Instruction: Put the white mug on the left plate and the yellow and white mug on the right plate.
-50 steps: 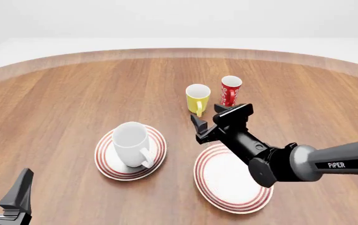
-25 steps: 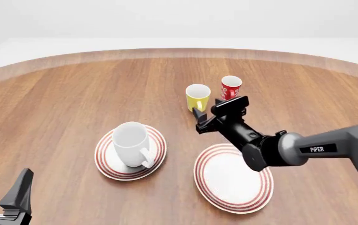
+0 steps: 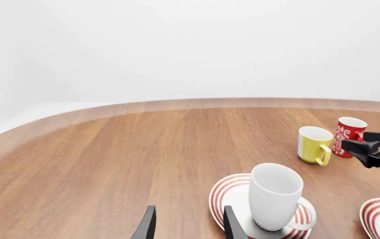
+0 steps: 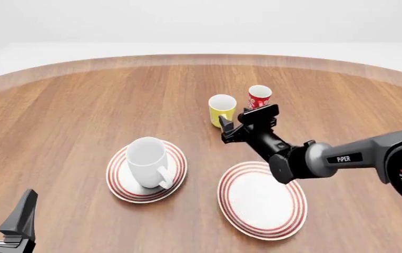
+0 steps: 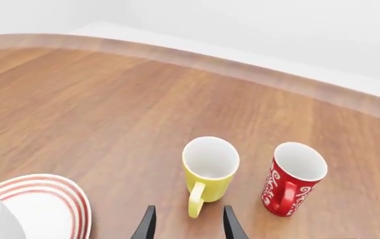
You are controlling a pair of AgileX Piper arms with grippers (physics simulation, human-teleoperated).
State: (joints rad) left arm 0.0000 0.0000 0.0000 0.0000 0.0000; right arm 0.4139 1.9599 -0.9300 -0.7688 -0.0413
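The white mug (image 4: pixel 146 161) stands upright on the left plate (image 4: pixel 116 182), handle toward the near right. The yellow and white mug (image 4: pixel 222 108) stands on the bare table behind the empty right plate (image 4: pixel 262 200). My right gripper (image 4: pixel 230 126) is open and empty, just in front of the yellow mug and not touching it. In the right wrist view its fingertips (image 5: pixel 146 224) frame the yellow mug's handle (image 5: pixel 195 199), which points at the gripper. My left gripper (image 4: pixel 2 208) is open and empty at the near left edge. In the left wrist view the white mug (image 3: pixel 274 196) shows beside it.
A slim red mug with white markings (image 4: pixel 259 97) stands right beside the yellow mug, a small gap between them; it also shows in the right wrist view (image 5: pixel 293 177). The round wooden table's far edge (image 4: pixel 201 58) curves behind.
My right gripper has moved forward from above the right plate's far rim to just in front of the yellow mug. The left arm and the mugs have not moved.
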